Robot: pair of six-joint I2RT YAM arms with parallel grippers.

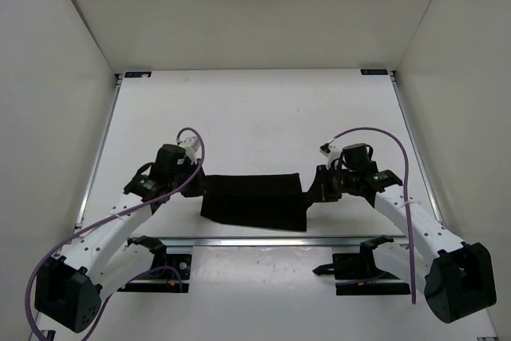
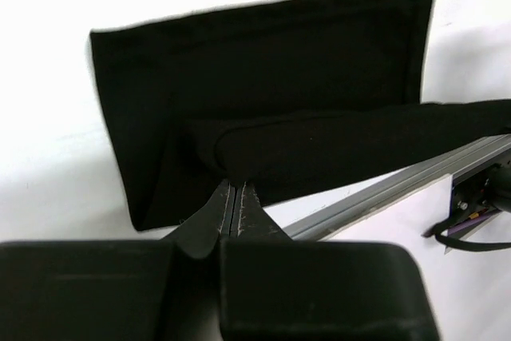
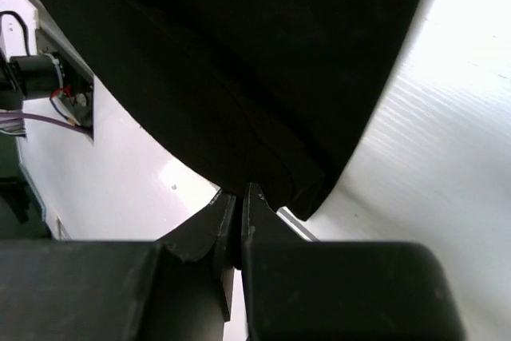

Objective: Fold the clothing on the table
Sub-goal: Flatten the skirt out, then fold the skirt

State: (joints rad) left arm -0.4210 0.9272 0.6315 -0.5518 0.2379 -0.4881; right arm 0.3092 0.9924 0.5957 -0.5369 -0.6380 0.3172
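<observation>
Black clothing (image 1: 255,201) hangs between two claws, centred by the table's (image 1: 255,109) near edge.
The left claw (image 1: 197,189) is clenched on its left end and the right claw (image 1: 316,191) on its right end. It looks light, limp and thin, so corners or hems are probably the surest places to hold it.

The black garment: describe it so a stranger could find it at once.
On the white table, look near the middle of the front edge. The black garment is stretched there, its ends pinched by the left fingers and right fingers. Only it is soft, matte fabric.
</observation>
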